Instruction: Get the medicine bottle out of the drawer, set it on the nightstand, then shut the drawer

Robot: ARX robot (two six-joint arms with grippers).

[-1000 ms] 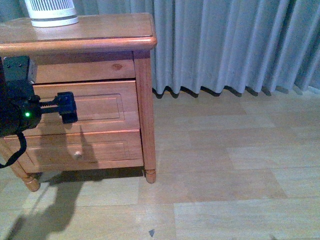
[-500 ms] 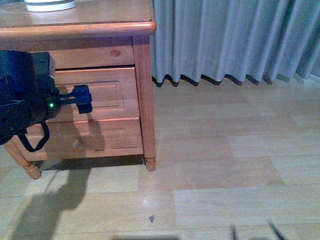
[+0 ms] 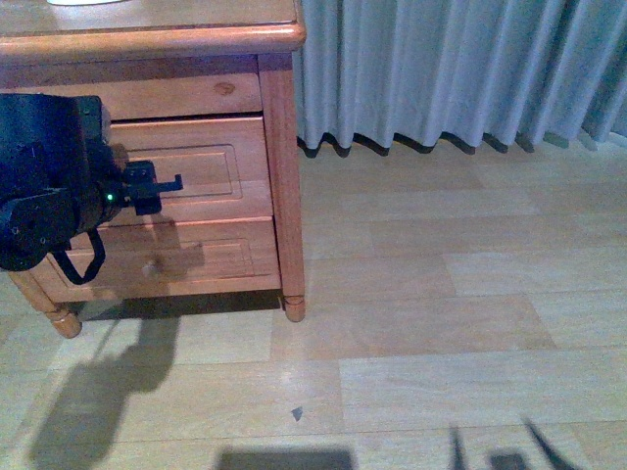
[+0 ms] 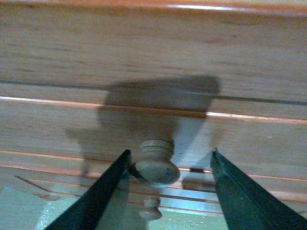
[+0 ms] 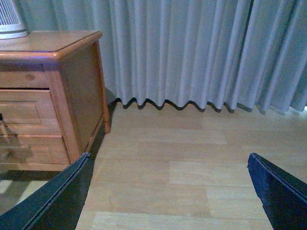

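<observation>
Left arm point(image 3: 49, 186) sits low in front of the nightstand point(image 3: 279, 196), reaching in level at the drawer point(image 3: 211, 157). A green LED is lit on its body. Left gripper point(image 3: 167, 184) is at the drawer front, pointing straight at the panel.

Edges: the tabletop point(image 3: 196, 15) overhangs above the arm. Lower drawer point(image 3: 216, 257) and its knob point(image 3: 150, 266) are just beneath the arm. The nightstand's corner post is to the right of the gripper, so there's little side room there. A white ribbed appliance point(image 5: 8, 21) stands on the tabletop.

From the left wrist view I see the gripper partly open, with the drawer's knob point(image 4: 156, 166) between the fingers point(image 4: 103, 191). One finger is right beside the knob; I can't tell whether it touches. The other has a clear gap. It isn't clamped and holds nothing.

The drawer front looks flush with the frame, so the inside is hidden. I can't see the medicine bottle in any view.

Right of the nightstand it's all open: bare wood floor point(image 3: 441, 323) running back to the grey curtain point(image 3: 460, 69), with plenty of room.

Right gripper point(image 5: 169, 155) is well apart from the nightstand, over bare floor, looking toward the curtain. It's spread wide, holding and touching nothing. In the front view only its shadow shows, at the lower edge.
</observation>
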